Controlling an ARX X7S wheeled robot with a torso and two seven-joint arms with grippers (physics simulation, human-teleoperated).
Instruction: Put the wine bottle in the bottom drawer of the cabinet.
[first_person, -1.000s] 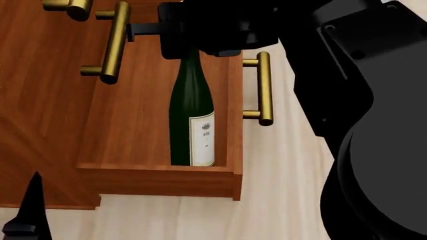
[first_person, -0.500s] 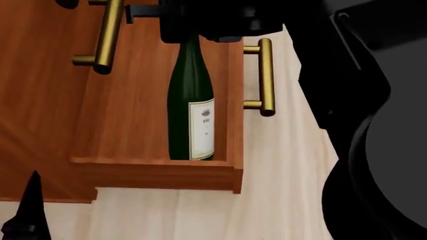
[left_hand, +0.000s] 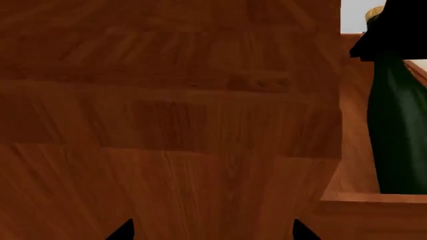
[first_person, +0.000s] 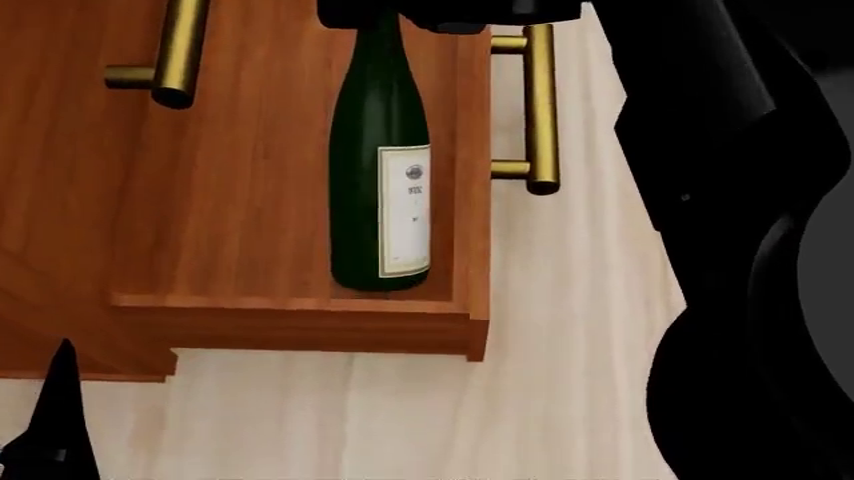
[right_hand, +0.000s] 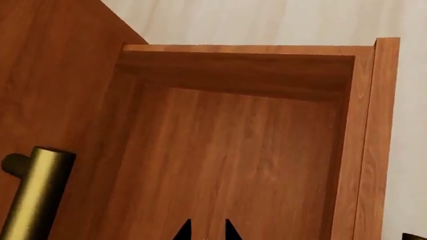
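Note:
The wine bottle (first_person: 367, 200), dark green with a white label, lies tilted inside the open bottom drawer (first_person: 294, 325), near the drawer's front panel with its brass handle (first_person: 538, 110). My right gripper (first_person: 387, 12) is shut on the bottle's neck at the top edge of the head view. In the right wrist view its tips (right_hand: 203, 231) sit close together over the drawer's inside (right_hand: 240, 75), and the bottle is out of that view. The bottle (left_hand: 399, 125) also shows in the left wrist view. My left gripper (left_hand: 213, 232) is open and empty, facing the cabinet's side (left_hand: 167, 125).
The cabinet (first_person: 67, 200) fills the left of the head view, with an upper drawer's brass handle (first_person: 174, 50) above the open drawer. Pale wood floor (first_person: 574, 330) lies in front. My black right arm (first_person: 747, 250) blocks the right side.
The head view has shifted: the handles sit higher in the picture and the bottle's base now shows above the drawer's near wall. The right gripper stays on the neck.

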